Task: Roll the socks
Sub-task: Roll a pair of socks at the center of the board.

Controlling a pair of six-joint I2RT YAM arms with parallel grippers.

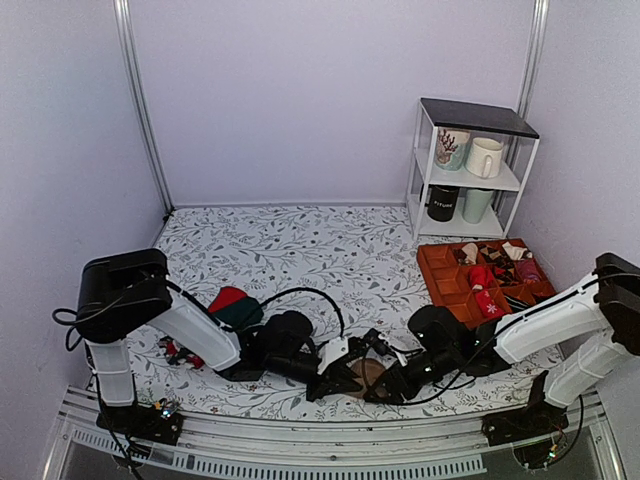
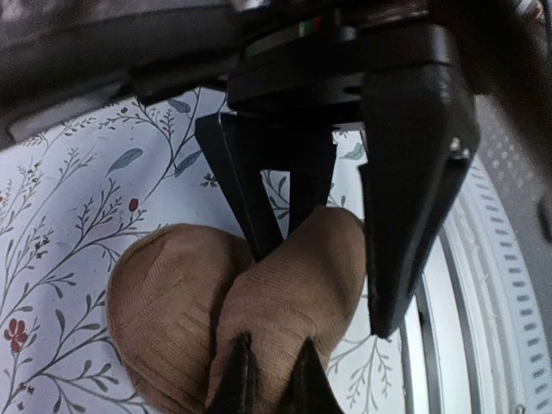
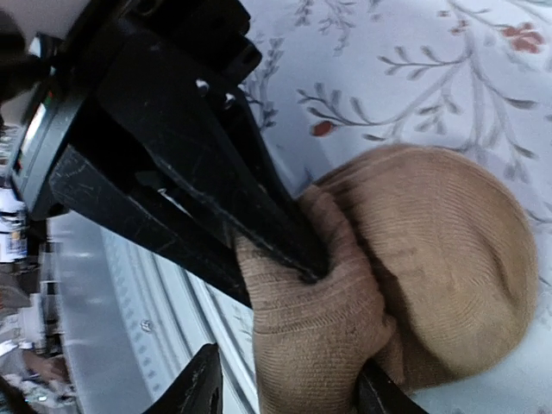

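The tan-brown socks (image 1: 366,374) lie as a part-rolled bundle on the floral cloth near the front edge. In the left wrist view the socks (image 2: 172,310) show a rounded lobe and a folded lobe. My left gripper (image 2: 272,379) is shut, pinching the folded lobe's fabric; in the top view it (image 1: 350,375) is at the bundle's left. My right gripper (image 3: 289,398) is open and straddles the folded part of the socks (image 3: 319,345). One of its fingers (image 3: 379,398) is tucked between fold and roll; the other stands apart. In the top view it (image 1: 385,385) is at the bundle's right.
An orange tray (image 1: 440,268) of small rolled socks sits at the right. A white shelf (image 1: 425,160) with mugs stands behind it. Red and dark green socks (image 1: 235,305) lie beside the left arm. The table's front rail (image 1: 320,435) runs just below the bundle.
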